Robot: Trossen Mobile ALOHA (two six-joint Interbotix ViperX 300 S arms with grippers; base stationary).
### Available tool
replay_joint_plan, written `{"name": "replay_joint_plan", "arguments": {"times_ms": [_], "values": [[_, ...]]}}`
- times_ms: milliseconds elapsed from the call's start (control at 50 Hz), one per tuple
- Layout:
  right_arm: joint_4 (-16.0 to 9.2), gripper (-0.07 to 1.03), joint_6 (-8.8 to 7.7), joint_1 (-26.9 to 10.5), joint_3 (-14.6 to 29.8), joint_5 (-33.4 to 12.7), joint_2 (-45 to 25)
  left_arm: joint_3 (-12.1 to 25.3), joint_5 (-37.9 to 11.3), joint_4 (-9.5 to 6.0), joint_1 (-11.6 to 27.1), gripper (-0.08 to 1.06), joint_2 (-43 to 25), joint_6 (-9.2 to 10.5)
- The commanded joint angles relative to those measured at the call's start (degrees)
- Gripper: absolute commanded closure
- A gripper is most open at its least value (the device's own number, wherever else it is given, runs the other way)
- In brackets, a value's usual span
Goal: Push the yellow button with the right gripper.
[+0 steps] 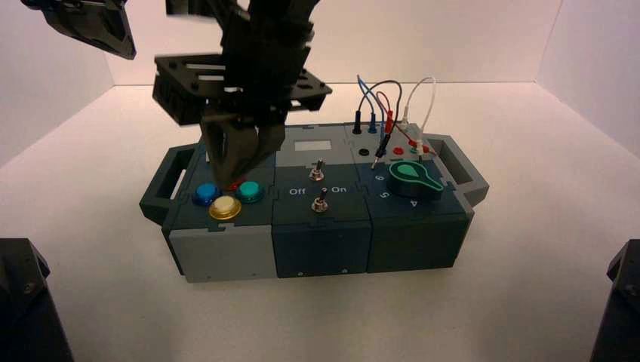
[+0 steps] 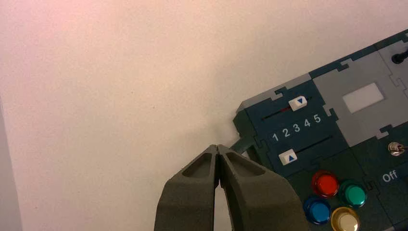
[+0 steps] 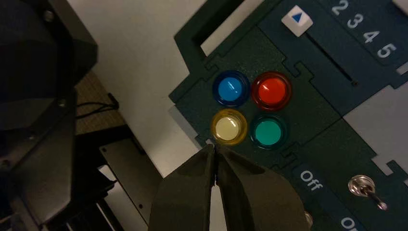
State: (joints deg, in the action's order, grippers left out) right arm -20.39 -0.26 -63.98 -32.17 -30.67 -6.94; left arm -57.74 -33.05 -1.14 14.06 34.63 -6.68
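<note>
The yellow button (image 1: 225, 207) sits at the front of a cluster of four buttons on the box's left part. It also shows in the right wrist view (image 3: 229, 126) and the left wrist view (image 2: 345, 220). My right gripper (image 1: 230, 183) hangs over the cluster, shut and empty, its tips pointing down just behind the yellow button. In the right wrist view the right gripper (image 3: 215, 147) has its tips right beside the button's amber ring; I cannot tell if they touch. My left gripper (image 2: 219, 147) is shut and empty, held high off the box's left end.
A blue button (image 3: 231, 89), a red button (image 3: 271, 90) and a teal button (image 3: 267, 132) surround the yellow one. Two sliders (image 2: 298, 102) lie behind them. Two toggle switches (image 1: 321, 200), a green knob (image 1: 413, 174) and plugged wires (image 1: 381, 113) stand to the right. The box has end handles (image 1: 160, 185).
</note>
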Motion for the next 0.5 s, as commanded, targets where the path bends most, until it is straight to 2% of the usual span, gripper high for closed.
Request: {"name": "replay_joint_plan", "arguments": {"times_ms": [20,240,500], "values": [[-0.44,0.98,-0.09,-0.26,2.11,0.18,-0.18,0.62,0.35,-0.18,-0.18,1.01,0.18,-0.26],[-0.44,0.98,0.00,-0.35,3.16,0.09,-1.93,0.44,0.00,-0.44,-0.09,1.01,0.18,-0.26],[-0.44,0.98,0.00,-0.26,3.43,0.09,-3.78,-0.09,-1.23,-0.44,1.76,1.01,0.18,-0.26]]}}
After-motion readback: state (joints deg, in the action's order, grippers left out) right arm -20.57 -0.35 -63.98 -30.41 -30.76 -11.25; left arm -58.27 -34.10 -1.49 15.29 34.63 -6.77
